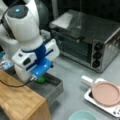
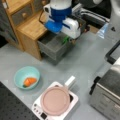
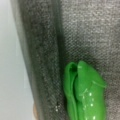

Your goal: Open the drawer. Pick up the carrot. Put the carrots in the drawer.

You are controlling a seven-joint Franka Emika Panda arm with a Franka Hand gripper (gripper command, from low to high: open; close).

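Note:
The grey drawer (image 1: 57,87) (image 2: 49,49) stands pulled out of the light wooden cabinet (image 1: 17,100) (image 2: 31,28) in both front views. My gripper (image 1: 38,78) (image 2: 67,38) hangs low over the open drawer, and the hand's white and blue body hides its fingers. A green vegetable (image 1: 41,80) (image 2: 65,39) (image 3: 85,95) lies on the drawer floor right under the hand, next to the drawer wall (image 3: 41,62). The orange carrot (image 2: 30,81) lies in a teal bowl (image 2: 19,75) at a front view's lower left, well away from the gripper.
A toaster oven (image 1: 87,40) (image 2: 107,95) stands on the grey table. A white hot plate with a pink pan (image 1: 106,93) (image 2: 55,100) sits near the bowl. The bowl's rim (image 1: 82,115) shows at a front view's bottom. A small chest of drawers (image 2: 21,13) sits on the cabinet.

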